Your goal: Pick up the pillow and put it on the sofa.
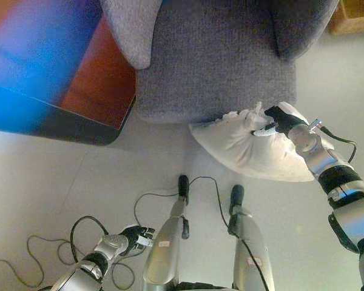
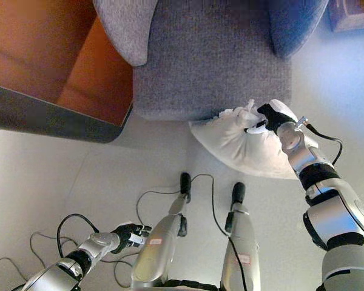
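Note:
A white pillow hangs just in front of the grey sofa, its upper corner bunched up at the seat's front edge. My right hand is shut on that bunched corner, fingers curled into the cloth, the arm reaching in from the lower right. The pillow's lower part sags toward the floor below the seat. My left hand hangs low at the lower left, away from the pillow, fingers spread open with nothing in them.
A brown wooden table with a dark rim stands to the left of the sofa. The sofa's grey armrests flank the seat. Pale floor spreads in front. A wooden piece shows at the top right.

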Motion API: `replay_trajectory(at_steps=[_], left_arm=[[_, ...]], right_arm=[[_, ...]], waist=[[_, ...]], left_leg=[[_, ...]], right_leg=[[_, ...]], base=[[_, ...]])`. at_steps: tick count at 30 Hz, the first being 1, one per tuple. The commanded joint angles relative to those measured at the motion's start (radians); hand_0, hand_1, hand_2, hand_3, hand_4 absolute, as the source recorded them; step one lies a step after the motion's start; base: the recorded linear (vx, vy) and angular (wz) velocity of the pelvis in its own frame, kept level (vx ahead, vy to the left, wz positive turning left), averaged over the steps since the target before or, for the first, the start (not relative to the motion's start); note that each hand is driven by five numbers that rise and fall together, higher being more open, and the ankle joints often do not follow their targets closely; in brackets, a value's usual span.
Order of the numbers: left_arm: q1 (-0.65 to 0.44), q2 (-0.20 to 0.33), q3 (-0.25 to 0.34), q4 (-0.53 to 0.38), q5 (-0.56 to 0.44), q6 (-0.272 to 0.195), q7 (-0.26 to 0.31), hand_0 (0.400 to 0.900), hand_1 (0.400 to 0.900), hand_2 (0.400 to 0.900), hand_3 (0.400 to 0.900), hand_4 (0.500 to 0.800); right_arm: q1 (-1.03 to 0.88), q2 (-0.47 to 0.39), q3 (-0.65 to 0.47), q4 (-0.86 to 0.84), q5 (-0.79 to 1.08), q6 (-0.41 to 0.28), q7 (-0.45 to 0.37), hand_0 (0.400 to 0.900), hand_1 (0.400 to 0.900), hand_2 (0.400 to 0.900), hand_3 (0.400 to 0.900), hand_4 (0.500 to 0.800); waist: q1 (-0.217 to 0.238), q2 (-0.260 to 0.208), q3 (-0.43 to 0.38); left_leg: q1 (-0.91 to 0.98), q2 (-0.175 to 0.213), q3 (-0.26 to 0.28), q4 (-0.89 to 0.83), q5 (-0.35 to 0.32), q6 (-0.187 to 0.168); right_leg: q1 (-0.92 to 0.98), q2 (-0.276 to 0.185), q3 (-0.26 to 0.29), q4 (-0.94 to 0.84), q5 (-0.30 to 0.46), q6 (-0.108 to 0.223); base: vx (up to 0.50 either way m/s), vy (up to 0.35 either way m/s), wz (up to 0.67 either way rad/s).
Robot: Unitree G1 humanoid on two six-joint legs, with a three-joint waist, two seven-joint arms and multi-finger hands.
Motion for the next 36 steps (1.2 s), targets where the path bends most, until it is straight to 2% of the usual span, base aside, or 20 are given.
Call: replay_trajectory(at_steps=[1, 7, 12, 18, 27, 36], left_arm=[[0.073, 0.045, 0.005, 0.025, 0.032, 0.021, -0.05, 0.9, 0.9, 0.9, 0.9, 0.8], [0.134, 0.047, 0.048, 0.031, 0.056, 0.04, -0.082, 0.9, 0.9, 0.9, 0.9, 0.8], [0.18, 0.047, 0.092, 0.055, 0.1, 0.059, -0.122, 0.9, 0.9, 0.9, 0.9, 0.8], [0.217, 0.043, 0.125, 0.085, 0.131, 0.08, -0.162, 0.9, 0.9, 0.9, 0.9, 0.8], [0.239, 0.024, 0.141, 0.118, 0.152, 0.106, -0.213, 0.9, 0.9, 0.9, 0.9, 0.8], [0.261, 0.019, 0.148, 0.162, 0.166, 0.164, -0.228, 0.9, 0.9, 0.9, 0.9, 0.8]], right_arm=[[-0.095, -0.09, -0.01, -0.157, 0.064, -0.141, 0.017, 0.4, 0.4, 0.4, 0.4, 0.5], [-0.003, -0.106, -0.061, -0.218, 0.085, -0.149, 0.122, 0.4, 0.4, 0.4, 0.4, 0.5], [0.05, -0.122, -0.097, -0.235, 0.128, -0.147, 0.254, 0.4, 0.4, 0.4, 0.4, 0.5], [0.05, -0.138, -0.107, -0.24, 0.182, -0.143, 0.333, 0.4, 0.4, 0.4, 0.4, 0.5], [-0.055, -0.146, -0.084, -0.209, 0.297, -0.064, 0.44, 0.4, 0.4, 0.4, 0.4, 0.5], [-0.291, -0.148, -0.01, -0.044, 0.325, 0.075, 0.488, 0.4, 0.4, 0.4, 0.4, 0.5]], waist=[[0.005, -0.117, -0.1], [0.002, -0.16, -0.208], [0.007, -0.188, -0.294], [0.013, -0.208, -0.366], [0.022, -0.229, -0.429], [0.05, -0.246, -0.459]], left_leg=[[0.133, -0.032, 0.069, 0.003, -0.164, -0.024], [0.216, -0.031, 0.072, -0.008, -0.184, -0.026], [0.284, -0.035, 0.072, -0.008, -0.207, -0.022], [0.344, -0.038, 0.069, -0.008, -0.228, -0.019], [0.417, -0.041, 0.059, -0.008, -0.248, -0.017], [0.448, -0.045, 0.052, -0.008, -0.254, -0.019]], right_leg=[[0.166, 0.008, -0.062, -0.195, 0.057, 0.042], [0.279, 0.013, -0.061, -0.257, 0.073, 0.05], [0.365, 0.02, -0.066, -0.295, 0.077, 0.049], [0.438, 0.025, -0.068, -0.322, 0.073, 0.047], [0.52, 0.03, -0.062, -0.335, 0.064, 0.045], [0.56, 0.03, -0.068, -0.341, 0.065, 0.046]], base=[[0.1, -0.015, -0.04], [0.14, -0.01, 0.02], [0.17, 0.002, 0.03], [0.14, 0.029, 0.03], [0.1, 0.048, 0.04], [0.13, 0.045, 0.05]])
